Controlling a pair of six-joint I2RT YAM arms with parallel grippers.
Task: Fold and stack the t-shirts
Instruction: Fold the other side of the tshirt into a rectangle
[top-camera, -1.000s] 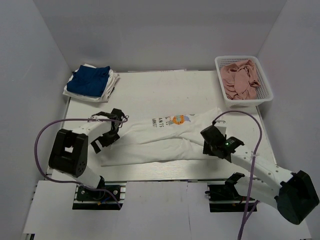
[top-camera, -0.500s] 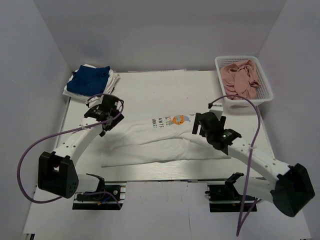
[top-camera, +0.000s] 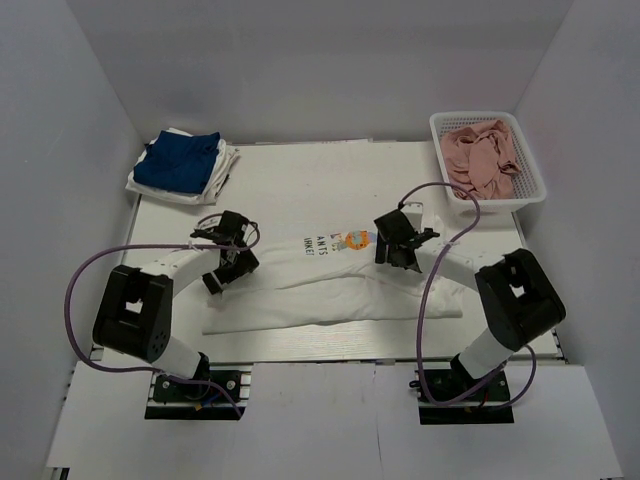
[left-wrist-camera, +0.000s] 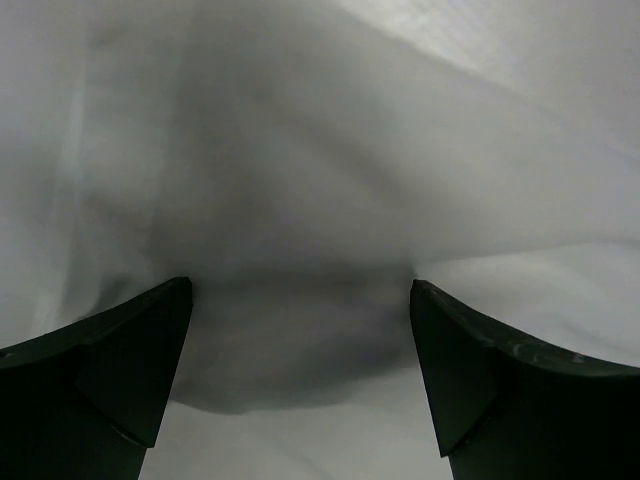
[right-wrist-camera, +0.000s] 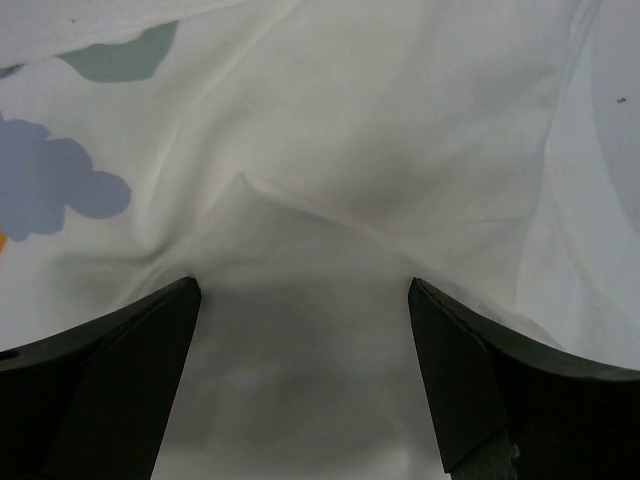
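The only container is a white basket (top-camera: 495, 204) at the far right corner of the desk (top-camera: 330, 180). It holds crumpled pink cloth (top-camera: 485, 155) that fills most of it and reaches about up to the rim.

At the far left corner, a blue t-shirt (top-camera: 180, 160) lies folded on top of a second white t-shirt (top-camera: 160, 192), whose edges stick out around it.

The large white t-shirt (top-camera: 330, 290) lies in the middle of the desk as a long, creased band running left to right. Its colourful print (top-camera: 358, 238) and dark lettering (top-camera: 313, 244) face up near its far edge.

The left fingers (top-camera: 222, 272) are low over the shirt's left end, and the right fingers (top-camera: 397, 250) are low over the cloth just to the right of the print.

In both wrist views the fingers are spread wide, with wrinkled white cloth between the tips and nothing pinched. The right wrist view also shows part of the print at its left edge. Whether the fingertips touch the cloth cannot be told.
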